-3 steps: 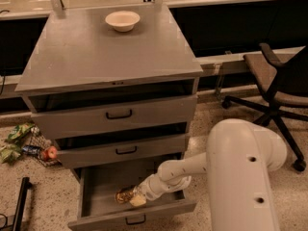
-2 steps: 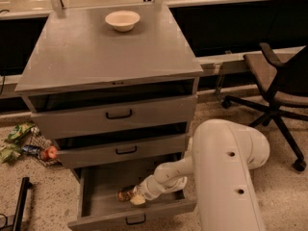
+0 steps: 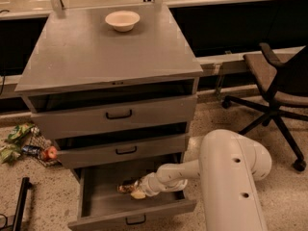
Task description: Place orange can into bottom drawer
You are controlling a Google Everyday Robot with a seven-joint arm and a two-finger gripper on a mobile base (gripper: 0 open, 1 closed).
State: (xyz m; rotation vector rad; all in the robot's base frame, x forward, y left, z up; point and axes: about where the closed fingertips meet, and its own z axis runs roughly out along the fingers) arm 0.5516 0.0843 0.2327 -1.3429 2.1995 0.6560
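Observation:
The bottom drawer (image 3: 103, 211) of the grey cabinet stands pulled open, its black handle on the front panel. My white arm reaches down into it from the right. My gripper (image 3: 132, 190) is inside the drawer, low over its floor. The orange can (image 3: 126, 188), golden-orange with mottled print, lies on its side at the gripper's tip, partly hidden by it.
A cream bowl (image 3: 122, 20) sits on the cabinet top (image 3: 96, 57). Two shallower drawers (image 3: 118, 114) above are slightly open. Snack bags and a red object (image 3: 48, 153) lie on the floor at left. A black office chair (image 3: 276, 88) stands at right.
My arm has swung so its large white link sits closer and lower in view. The gripper stays in the bottom drawer with the can at its tip.

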